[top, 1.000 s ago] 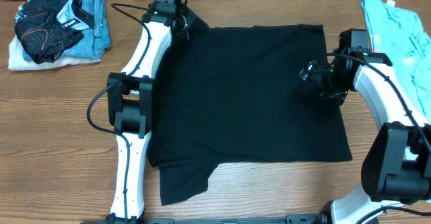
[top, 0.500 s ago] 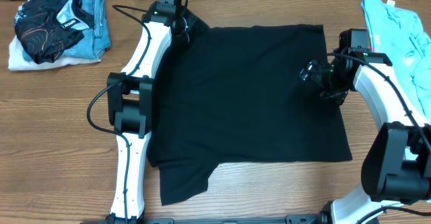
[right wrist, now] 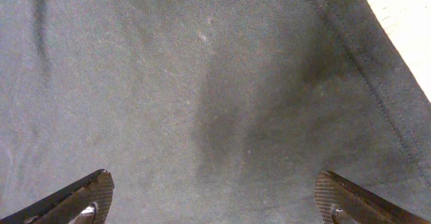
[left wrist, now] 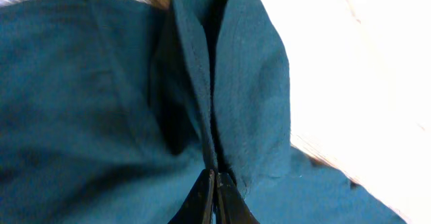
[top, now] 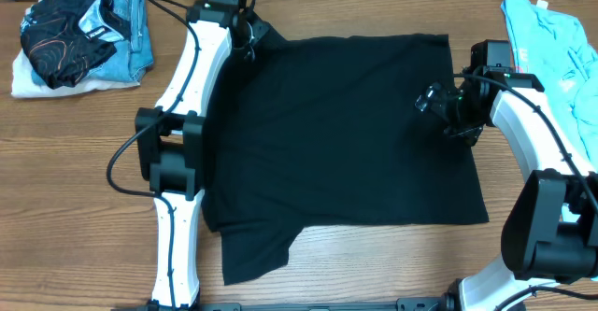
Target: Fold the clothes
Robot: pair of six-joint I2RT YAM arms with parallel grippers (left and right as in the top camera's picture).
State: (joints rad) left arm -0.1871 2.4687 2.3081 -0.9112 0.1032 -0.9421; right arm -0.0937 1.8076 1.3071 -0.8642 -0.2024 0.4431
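Black cotton T-shirt [top: 346,134] spread on the wooden worktop [top: 84,162] — light, floppy stuff. Left claw [left wrist: 214,183] clamps a pinched ridge of it; right claw [right wrist: 215,190] gapes wide above the cloth, hem [right wrist: 377,56] just to its right — best gripped there, I'd judge.

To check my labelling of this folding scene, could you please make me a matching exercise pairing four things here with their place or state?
Things:
1. left gripper
2. right gripper
3. black shirt
4. clothes pile

Places or states:
A. spread out in the middle of the table
B. jaws wide open over black fabric
C. stacked at the table's far left corner
D. jaws shut on a pinched fold of fabric

Pairs: 1-D; 2-B; 3-A; 4-C
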